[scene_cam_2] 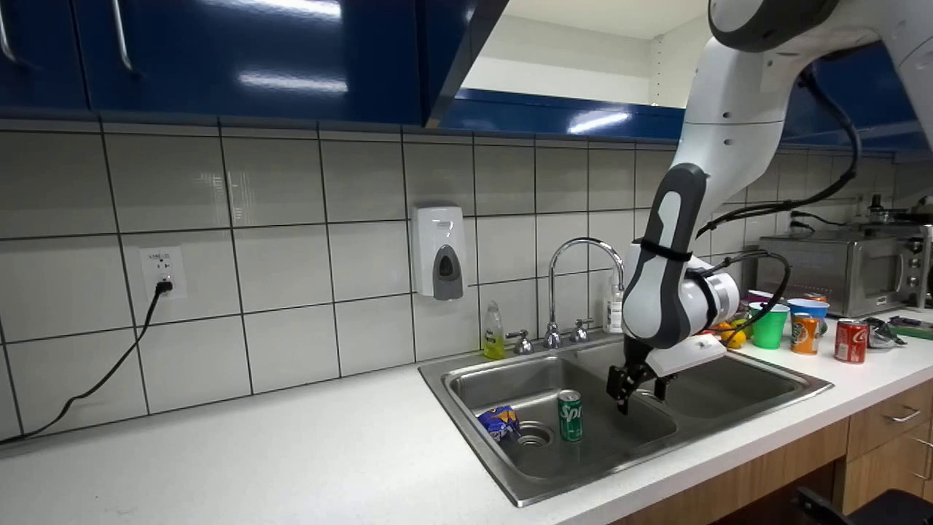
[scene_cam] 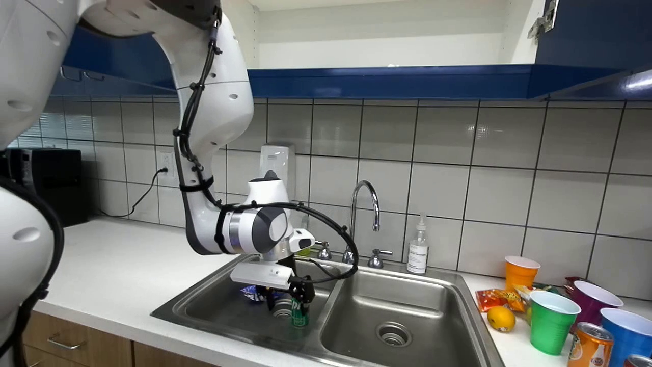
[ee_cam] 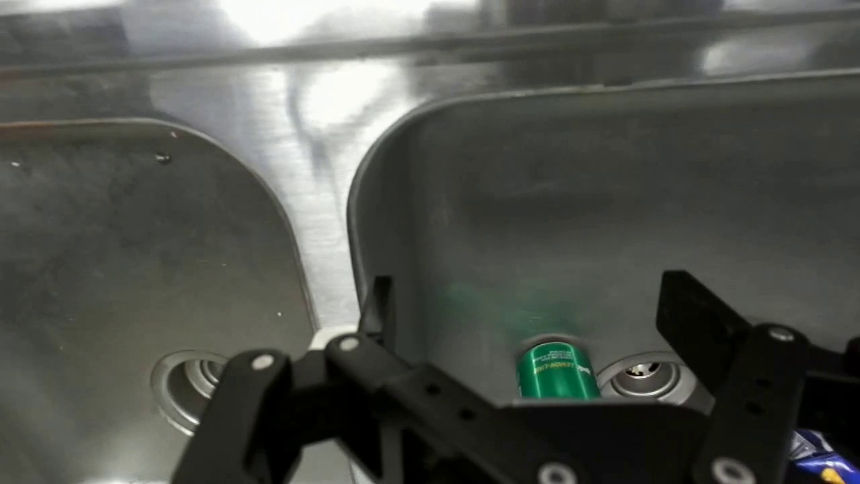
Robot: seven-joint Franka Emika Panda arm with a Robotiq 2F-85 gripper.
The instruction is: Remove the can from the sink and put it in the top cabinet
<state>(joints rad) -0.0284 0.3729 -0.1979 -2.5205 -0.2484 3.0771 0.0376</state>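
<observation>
Jaws parted wide, the black two-fingered robot gripper (ee_cam: 529,292) hangs above the double-basin stainless steel sink (scene_cam_2: 520,485), close to the edge of the metal divider (ee_cam: 321,215) between the basins. A small green cylindrical drink can (scene_cam_2: 571,417) stands upright on the floor of the left basin (scene_cam_2: 510,386) in both exterior views, just beside the round metal drain (scene_cam_2: 536,434) and on its side toward the divider; the gripper is apart from it. Across the drain, toward the basin's left edge, lies a crumpled blue-purple wrapper (scene_cam_2: 500,422). A chrome gooseneck faucet (scene_cam_2: 552,292) rises from the sink's back edge, and a clear bottle of yellow-green liquid (scene_cam_2: 493,335) stands toward the back left corner. On the white counter (scene_cam_2: 255,467) past the sink's right edge stand a green plastic cup (scene_cam: 551,323) and an orange metal drink can (scene_cam: 590,347). Above the sink's back edge, the dark blue wall cabinet (scene_cam: 387,81) is open, its white interior showing.
</observation>
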